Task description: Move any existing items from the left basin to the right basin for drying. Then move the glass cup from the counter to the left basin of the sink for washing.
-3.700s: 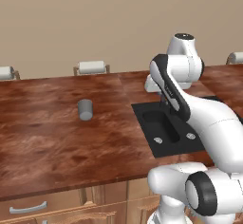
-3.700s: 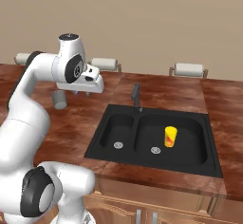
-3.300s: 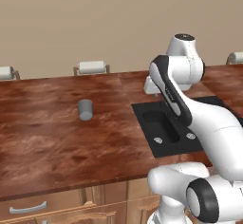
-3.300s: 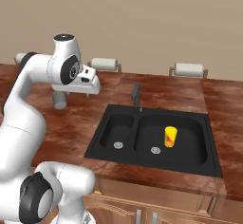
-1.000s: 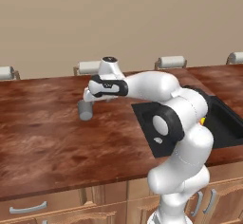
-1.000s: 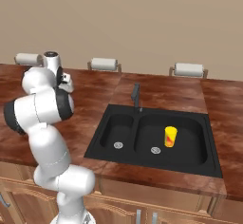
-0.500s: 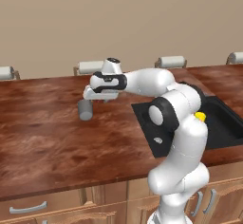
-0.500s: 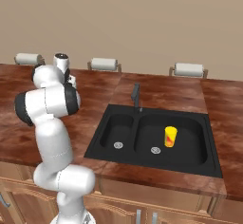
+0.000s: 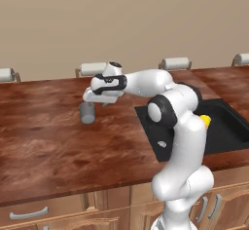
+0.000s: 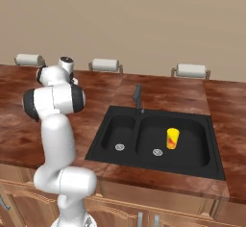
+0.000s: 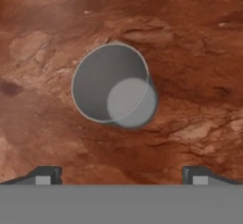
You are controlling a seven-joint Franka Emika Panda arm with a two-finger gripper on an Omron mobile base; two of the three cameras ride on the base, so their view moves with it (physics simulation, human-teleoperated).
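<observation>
Risk first: you have the gripper [image 11: 121, 173] hanging above the small grey translucent glass cup [image 9: 87, 112], and in the hand view the cup sits left of the midline between the two dark fingertips [image 11: 43, 174]. Descend like that and, I judge, one fingertip may land on the rim and tip or skid the cup across the glossy reddish-brown wood-grain counter [image 9: 48, 146]. Its smooth, thin wall could also slip out if you close too high.

The pincer stands wide apart, holding nothing.

The cup stands upright on the counter, well left of the matte black two-basin sink [image 10: 158, 163]. Its long axis is vertical and its open mouth points up toward the hand, so you look down into it.

The small yellow cup with a red mark [image 10: 172, 138] stands in the wider right basin [image 10: 192, 149]; the narrower left basin [image 10: 117, 132] awaits the cup.
</observation>
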